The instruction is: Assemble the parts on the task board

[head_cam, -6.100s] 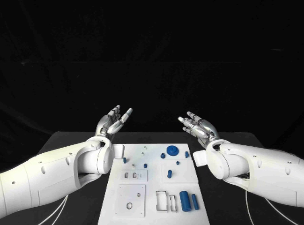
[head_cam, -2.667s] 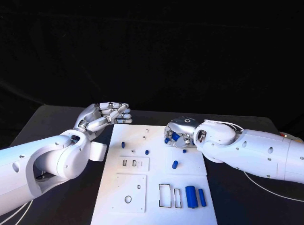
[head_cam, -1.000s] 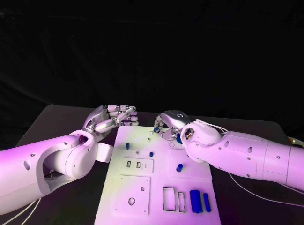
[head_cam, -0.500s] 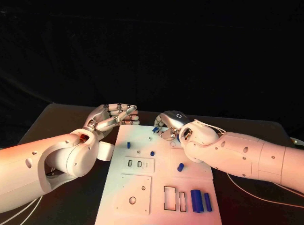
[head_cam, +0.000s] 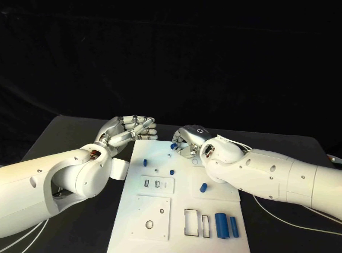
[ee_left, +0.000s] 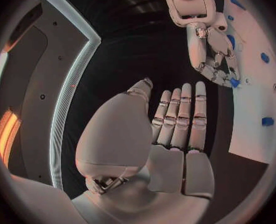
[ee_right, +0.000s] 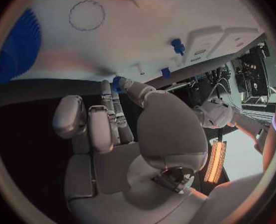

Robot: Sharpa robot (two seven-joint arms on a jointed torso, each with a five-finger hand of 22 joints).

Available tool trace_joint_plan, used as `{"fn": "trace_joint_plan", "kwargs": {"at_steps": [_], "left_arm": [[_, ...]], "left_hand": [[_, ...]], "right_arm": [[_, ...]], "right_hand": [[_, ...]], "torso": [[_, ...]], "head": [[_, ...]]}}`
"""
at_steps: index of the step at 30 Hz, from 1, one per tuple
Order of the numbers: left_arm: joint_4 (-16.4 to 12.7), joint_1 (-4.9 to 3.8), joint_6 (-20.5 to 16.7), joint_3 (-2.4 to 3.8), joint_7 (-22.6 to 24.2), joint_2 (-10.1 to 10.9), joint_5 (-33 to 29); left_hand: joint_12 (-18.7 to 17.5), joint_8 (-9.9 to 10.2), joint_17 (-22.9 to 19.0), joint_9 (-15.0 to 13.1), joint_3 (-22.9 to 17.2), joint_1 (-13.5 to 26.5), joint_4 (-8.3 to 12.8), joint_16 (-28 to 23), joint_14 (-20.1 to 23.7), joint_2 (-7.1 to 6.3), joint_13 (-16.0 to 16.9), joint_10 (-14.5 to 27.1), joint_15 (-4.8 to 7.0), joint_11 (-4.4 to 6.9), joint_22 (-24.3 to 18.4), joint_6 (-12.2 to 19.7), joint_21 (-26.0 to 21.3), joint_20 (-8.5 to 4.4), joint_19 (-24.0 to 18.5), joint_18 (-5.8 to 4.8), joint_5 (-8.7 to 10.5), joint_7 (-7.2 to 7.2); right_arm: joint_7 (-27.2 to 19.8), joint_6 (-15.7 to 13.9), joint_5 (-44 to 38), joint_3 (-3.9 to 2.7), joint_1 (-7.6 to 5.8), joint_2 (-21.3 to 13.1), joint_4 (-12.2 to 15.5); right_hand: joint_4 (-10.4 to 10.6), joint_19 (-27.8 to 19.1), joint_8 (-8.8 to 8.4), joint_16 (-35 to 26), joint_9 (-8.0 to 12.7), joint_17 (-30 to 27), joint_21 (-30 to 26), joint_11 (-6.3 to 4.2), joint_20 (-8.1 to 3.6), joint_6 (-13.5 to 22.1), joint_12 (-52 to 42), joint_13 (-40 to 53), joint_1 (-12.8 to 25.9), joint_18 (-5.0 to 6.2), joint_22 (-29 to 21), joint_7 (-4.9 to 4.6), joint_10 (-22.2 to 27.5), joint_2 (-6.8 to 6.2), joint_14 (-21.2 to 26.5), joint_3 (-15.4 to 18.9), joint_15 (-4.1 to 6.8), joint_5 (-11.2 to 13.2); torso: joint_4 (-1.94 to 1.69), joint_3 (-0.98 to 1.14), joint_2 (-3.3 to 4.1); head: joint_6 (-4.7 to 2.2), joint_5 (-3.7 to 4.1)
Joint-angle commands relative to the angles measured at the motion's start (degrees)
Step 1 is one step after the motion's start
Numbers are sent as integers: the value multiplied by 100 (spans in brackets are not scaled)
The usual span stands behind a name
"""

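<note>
The right hand (head_cam: 189, 138) pinches a small blue part (ee_right: 117, 81) between thumb and fingertips at the far end of the white task board (head_cam: 163, 221). The left hand (head_cam: 129, 130) hovers at the board's far-left corner, fingers partly curled, pressed together, holding nothing. The right wrist view reveals a blue gear (ee_right: 16, 47). Two blue cylinders (head_cam: 220, 225) lie at the board's near right.

Two bulky white arms are seen, each ended by a silver hand: left hand (head_cam: 127, 132), right hand (head_cam: 187, 140); thin white cables trail beneath.
</note>
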State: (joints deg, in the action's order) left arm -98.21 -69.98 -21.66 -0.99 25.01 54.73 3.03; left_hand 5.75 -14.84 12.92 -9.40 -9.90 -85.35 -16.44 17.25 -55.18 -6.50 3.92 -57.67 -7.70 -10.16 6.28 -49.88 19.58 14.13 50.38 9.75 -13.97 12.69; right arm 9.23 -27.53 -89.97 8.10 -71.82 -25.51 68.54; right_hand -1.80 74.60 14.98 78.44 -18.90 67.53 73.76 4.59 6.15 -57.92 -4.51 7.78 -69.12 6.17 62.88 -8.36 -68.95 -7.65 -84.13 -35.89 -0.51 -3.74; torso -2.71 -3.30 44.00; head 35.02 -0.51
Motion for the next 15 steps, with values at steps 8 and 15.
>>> {"fn": "trace_joint_plan", "kwargs": {"at_steps": [8,15], "left_arm": [[-3,-15,131,6,-1,-11,-6],[-3,-22,145,6,-16,-8,-6]], "left_hand": [[-38,11,16,-4,-4,55,-12,18,5,-2,-3,-3,-29,-41,-12,34,22,-4,34,73,44,91],[-38,11,16,-4,-4,55,-12,18,5,-2,-3,-3,-29,-41,-12,34,22,-4,34,73,44,91]], "right_arm": [[-37,145,-2,15,37,58,-41],[-37,90,32,18,38,64,-65]], "right_hand": [[64,-61,-16,-12,-1,-81,-25,59,37,94,57,-16,89,-49,-43,-54,66,-82,-159,10,-6,17],[158,-187,-394,-66,102,-237,-144,217,151,654,75,-63,201,-18,-178,-254,393,-336,-104,201,-137,36]], "torso": [[4,2,4],[10,-4,-1]], "head": [[5,-14],[5,-16]]}}
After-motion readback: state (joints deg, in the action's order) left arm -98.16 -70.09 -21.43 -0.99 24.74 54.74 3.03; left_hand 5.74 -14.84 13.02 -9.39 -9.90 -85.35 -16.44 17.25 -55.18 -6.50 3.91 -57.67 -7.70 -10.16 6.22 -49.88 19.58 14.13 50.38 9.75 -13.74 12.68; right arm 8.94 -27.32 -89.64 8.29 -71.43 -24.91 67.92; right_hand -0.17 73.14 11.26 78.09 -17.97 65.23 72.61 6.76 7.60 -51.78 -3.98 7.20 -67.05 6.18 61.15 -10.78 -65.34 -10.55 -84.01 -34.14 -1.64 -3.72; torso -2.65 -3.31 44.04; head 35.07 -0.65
